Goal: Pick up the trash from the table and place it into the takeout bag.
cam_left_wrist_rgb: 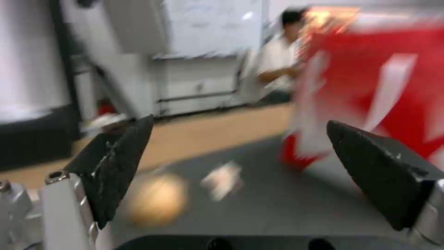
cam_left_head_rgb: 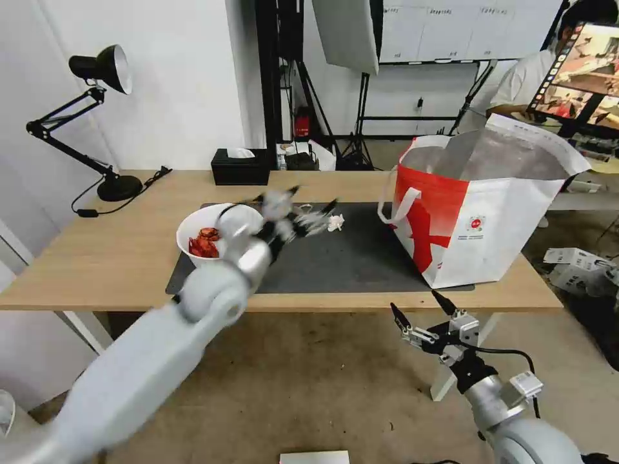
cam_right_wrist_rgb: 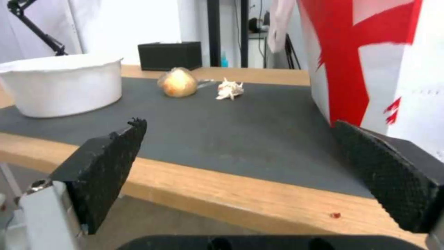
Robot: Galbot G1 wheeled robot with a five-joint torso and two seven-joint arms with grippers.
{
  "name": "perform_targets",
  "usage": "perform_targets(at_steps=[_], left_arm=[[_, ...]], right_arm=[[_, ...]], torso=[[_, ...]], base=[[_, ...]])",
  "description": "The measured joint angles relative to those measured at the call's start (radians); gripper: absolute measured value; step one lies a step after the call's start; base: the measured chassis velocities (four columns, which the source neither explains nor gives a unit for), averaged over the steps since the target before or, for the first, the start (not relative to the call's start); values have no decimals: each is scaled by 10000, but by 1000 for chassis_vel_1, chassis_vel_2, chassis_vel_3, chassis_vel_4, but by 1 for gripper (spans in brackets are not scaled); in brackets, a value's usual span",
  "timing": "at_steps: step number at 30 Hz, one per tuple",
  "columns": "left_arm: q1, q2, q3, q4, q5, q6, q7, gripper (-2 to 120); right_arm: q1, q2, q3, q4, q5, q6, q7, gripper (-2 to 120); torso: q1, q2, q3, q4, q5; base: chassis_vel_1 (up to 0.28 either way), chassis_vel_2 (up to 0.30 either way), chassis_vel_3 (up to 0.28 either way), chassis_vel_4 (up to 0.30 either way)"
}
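On the bench (cam_left_head_rgb: 97, 258), a long light-wood top: dark grey mat (cam_left_head_rgb: 342, 258) across the middle.
Takeout bag (cam_left_head_rgb: 477, 212): standing on the mat's right end, mouth open, foil lining showing, red panel toward the mat's centre, white loop handles hanging on that side.
White bowl (cam_left_head_rgb: 193, 232): on the mat's left end, red shellfish scraps inside, partly hidden behind the left arm in head view.
Knotted bag of beige food (cam_right_wrist_rgb: 177, 82): lying on the mat between bowl and takeout bag, near the back edge; crumpled tissue (cam_left_head_rgb: 336, 222) just beside it on the takeout-bag side, apart from it.
Black tissue box (cam_left_head_rgb: 240, 167): at the bench's back edge, off the mat.
Desk lamp (cam_left_head_rgb: 97, 116): back left corner of the bench.
Left hand (cam_left_head_rgb: 303, 216): reached out over the mat near the food bag and tissue, blurred; fingers spread wide, nothing between them, food bag and tissue visible below in left wrist view.
Right hand (cam_left_head_rgb: 418, 309): hanging below and in front of the bench's front edge, near the takeout bag's corner; fingers spread, empty.
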Motion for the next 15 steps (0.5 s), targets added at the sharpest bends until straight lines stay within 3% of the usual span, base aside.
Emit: perform_targets(at_steps=[1,2,4,5,8,15], left_arm=[[0,0,0,0,0,0,0,100],[1613,118,-1072,-473,747,-7,-251,100],[3574,-258,-2579,-929,1551,-76,-308,100],[3574,-258,-2579,-929,1551,-76,-308,100],[5408,-917,-3804,-1058,2321,-326,102,100],[7014,-1829,-4509,-1031,3144,-663,140,100]], right_arm=[[0,0,0,0,0,0,0,100],[-41,62,-18,40,-62,23,51,100],[-108,180,-49,41,-173,44,103,100],[-108,180,-49,41,-173,44,103,100],[-230,213,-36,36,-277,50,163,100],[-388,218,20,-39,-480,55,199,100]], torso=[[0,0,0,0,0],[0,0,0,0,-3],[0,0,-1,-5,2],[0,0,-1,-5,2],[0,1,0,0,1],[0,0,0,-2,5]], base=[[0,0,0,0],[0,0,0,0],[0,0,0,0],[0,0,0,0],[0,0,0,0],[0,0,0,0]])
